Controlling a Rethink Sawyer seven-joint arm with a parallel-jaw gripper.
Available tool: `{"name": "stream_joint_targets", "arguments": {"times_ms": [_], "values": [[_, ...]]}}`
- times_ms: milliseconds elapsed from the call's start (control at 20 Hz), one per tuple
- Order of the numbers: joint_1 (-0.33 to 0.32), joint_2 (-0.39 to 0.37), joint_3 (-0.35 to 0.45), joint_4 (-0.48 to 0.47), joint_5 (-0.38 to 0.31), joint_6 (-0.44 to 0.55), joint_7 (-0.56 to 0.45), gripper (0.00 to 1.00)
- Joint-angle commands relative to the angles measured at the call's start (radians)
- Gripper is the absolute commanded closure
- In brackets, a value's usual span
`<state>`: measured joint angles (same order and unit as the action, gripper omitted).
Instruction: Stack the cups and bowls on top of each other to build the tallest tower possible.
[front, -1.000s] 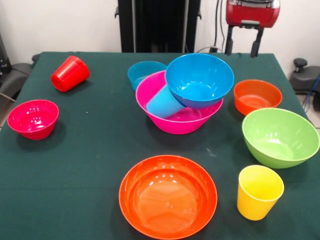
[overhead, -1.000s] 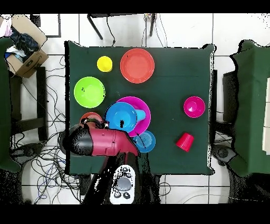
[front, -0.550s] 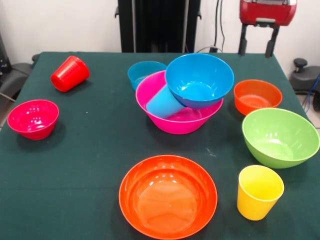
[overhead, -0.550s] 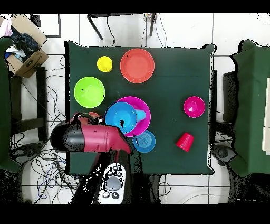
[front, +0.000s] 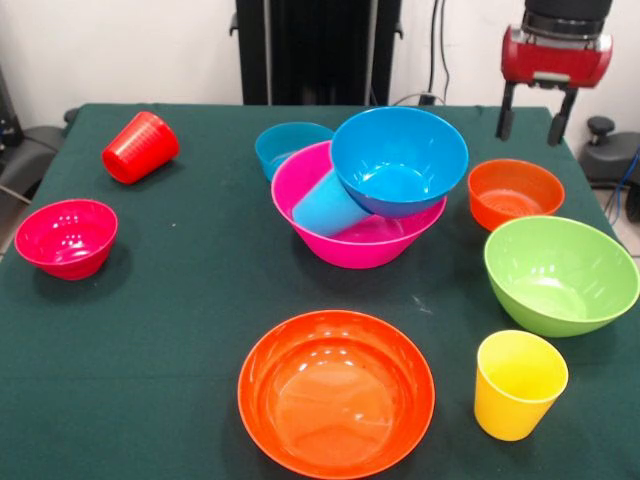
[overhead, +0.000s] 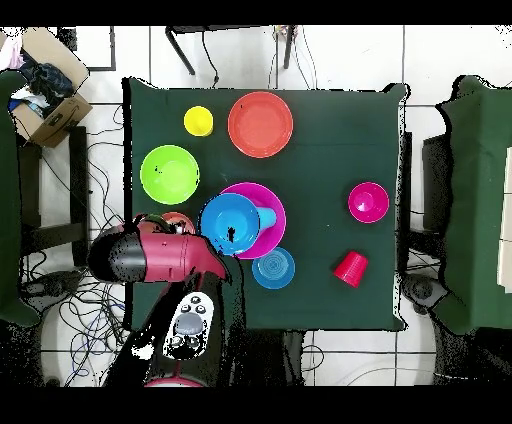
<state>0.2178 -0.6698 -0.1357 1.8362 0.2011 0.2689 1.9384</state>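
The green-clothed worktop (front: 190, 290) carries everything. The tower (front: 372, 195) sits a little beyond its centre: the large pink bowl (front: 345, 240) is the base, and inside it a light blue cup (front: 328, 206) lies on its side with the large blue bowl (front: 398, 160) propped crooked over it, tipped toward 7 o'clock rather than nested flat. In the front view the large orange bowl (front: 336, 394) lies at 6 o'clock from the tower, close to the near edge, and the large green bowl (front: 560, 274) at about 4 o'clock. The small blue bowl (front: 288, 146) touches the pink rim at 10 o'clock, the small orange bowl (front: 515, 193) sits at 3 o'clock, and the small red bowl (front: 66, 237) is well apart at 9 o'clock. The yellow cup (front: 519, 384) stands upright at 5 o'clock beside the green bowl, and the red cup (front: 140, 147) lies tipped over at 10 o'clock, far across the worktop. The gripper (front: 533, 113) hangs at the far right, its jaws spread apart and holding nothing. The small orange bowl lies just at 6 o'clock from the jaws, below and slightly toward the tower, so it looks the nearest piece; being round, it offers no long axis, and a grip across its rim would probably serve.
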Motion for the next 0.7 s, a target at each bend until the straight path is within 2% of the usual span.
{"name": "stream_joint_targets", "arguments": {"times_ms": [50, 250, 450, 700], "values": [[-0.021, 0.106, 0.071, 0.019, 0.014, -0.122, 0.196, 0.00], [-0.041, 0.118, 0.102, 0.042, 0.000, -0.176, 0.206, 0.00], [-0.079, 0.114, 0.168, 0.079, 0.001, -0.222, 0.229, 0.00], [-0.051, 0.105, 0.168, 0.073, 0.030, -0.196, 0.255, 0.00]]}}
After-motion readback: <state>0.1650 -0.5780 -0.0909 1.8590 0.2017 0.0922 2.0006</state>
